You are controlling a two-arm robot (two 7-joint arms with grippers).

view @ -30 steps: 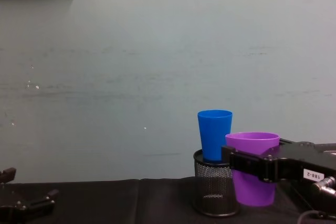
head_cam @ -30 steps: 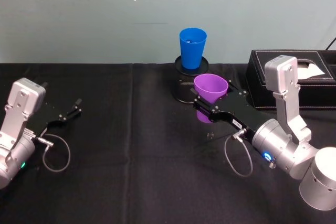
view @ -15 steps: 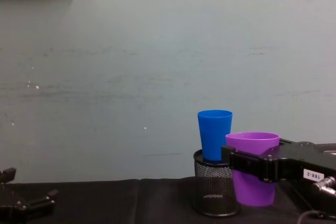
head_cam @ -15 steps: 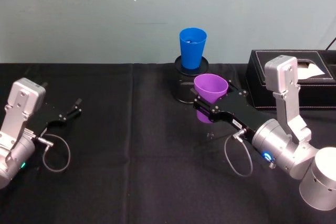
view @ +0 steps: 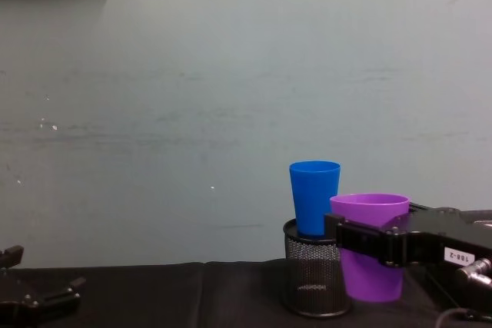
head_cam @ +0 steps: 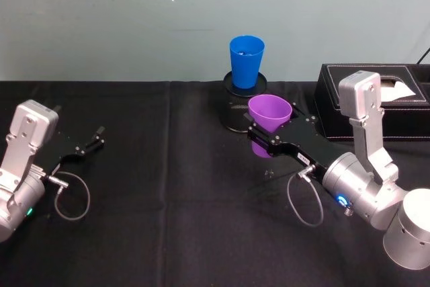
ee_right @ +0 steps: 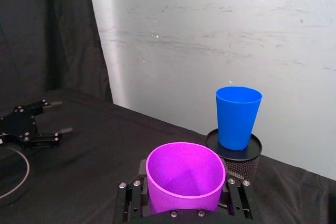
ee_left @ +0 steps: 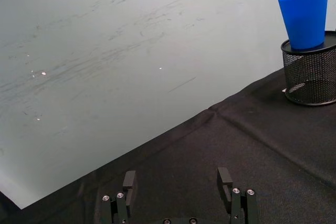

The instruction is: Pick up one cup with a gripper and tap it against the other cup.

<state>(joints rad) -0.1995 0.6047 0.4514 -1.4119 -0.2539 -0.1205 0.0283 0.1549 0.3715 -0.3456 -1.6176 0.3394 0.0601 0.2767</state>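
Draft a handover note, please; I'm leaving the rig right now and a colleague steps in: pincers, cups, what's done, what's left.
Right pincer: shut on the purple cup, held upright well above the table, in front of the mesh pen holder.
Left pincer: open, empty, low at the table's left.
Blue cup: upright on top of the holder, apart from the purple cup.
Done: pickup. Left: move the purple cup and tap the blue cup, gently, as it perches on the holder.
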